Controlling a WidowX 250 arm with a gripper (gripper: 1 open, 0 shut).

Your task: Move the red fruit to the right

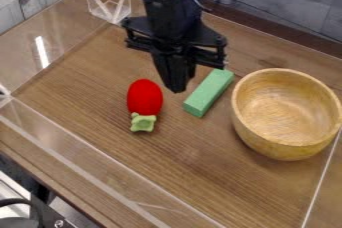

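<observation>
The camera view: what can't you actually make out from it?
- Gripper: fingertips merge into one dark tip; any gap is too small to see.
- Green block: its underside is hidden against the table.
- Red fruit: its underside faces the table.
- Wooden bowl: its near wall hides some of the inside.

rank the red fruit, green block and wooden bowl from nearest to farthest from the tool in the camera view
Measured from the tool, which is shut and hangs above the table:
1. Red fruit, just left of and below the tip; the green block, just right of it, is too close to call against the fruit.
2. Wooden bowl, far right, clearly farthest.
</observation>
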